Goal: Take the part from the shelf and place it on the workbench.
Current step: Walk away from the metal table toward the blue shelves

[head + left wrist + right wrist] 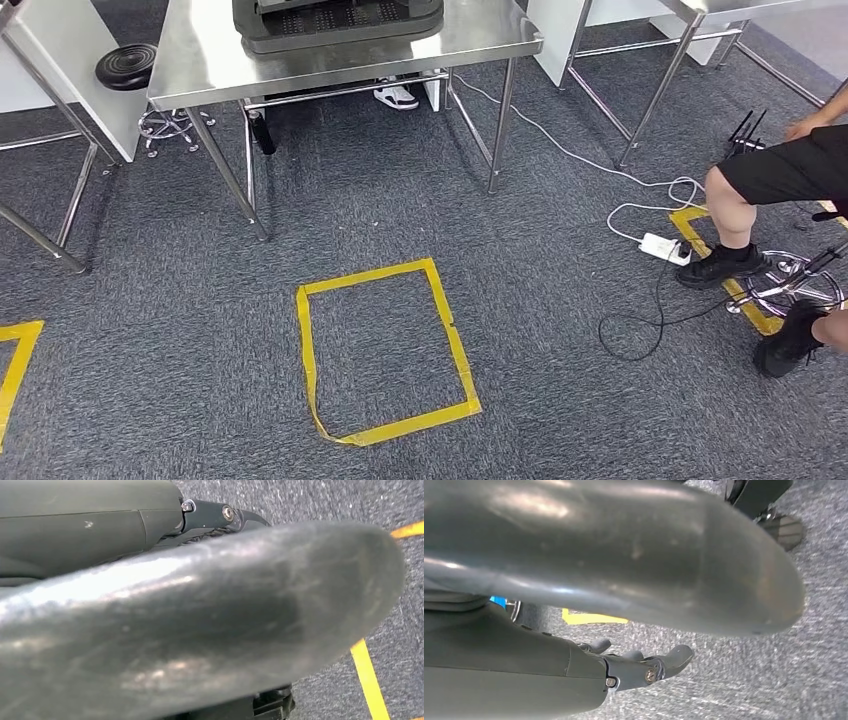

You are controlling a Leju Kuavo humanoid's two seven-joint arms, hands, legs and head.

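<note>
At twelve o'clock stands one steel bench [200, 60] carrying one dark ribbed part [335, 22]. One yellow tape square [385, 350] marks the carpet at six o'clock. One seated person [775, 175] is at three o'clock. Right hand [634, 667] fingers [676, 656] hang apart, holding nothing; left hand [200, 625]: cannot tell.

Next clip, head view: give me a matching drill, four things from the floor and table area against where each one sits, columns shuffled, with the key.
Things:
1. yellow tape square
2. white power strip
3. dark grey part
4. white shoe

Places:
A. under the steel table
B. on top of the steel table
C. on bare carpet in front of the table
D. on the carpet beside the seated person's black shoe

Pairs: 1-C, 2-D, 3-B, 4-A
</note>
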